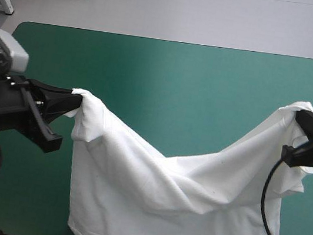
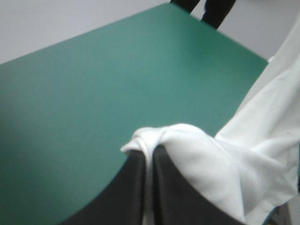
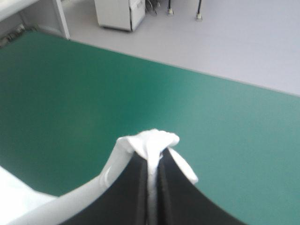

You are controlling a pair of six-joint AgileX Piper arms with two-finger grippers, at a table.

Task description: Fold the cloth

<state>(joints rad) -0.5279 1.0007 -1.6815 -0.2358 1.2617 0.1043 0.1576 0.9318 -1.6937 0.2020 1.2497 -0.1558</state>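
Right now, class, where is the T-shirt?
In the high view the T-shirt hangs between the left gripper and the right gripper, each shut on one end; its middle sags toward the table's near edge.

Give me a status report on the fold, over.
Left gripper and right gripper both shut on the T-shirt. T-shirt lifted, sagging between them. Nothing seen in the way.

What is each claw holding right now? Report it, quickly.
Left claw: shut on the T-shirt, one end raised.
Right claw: shut on the T-shirt, the other end raised.
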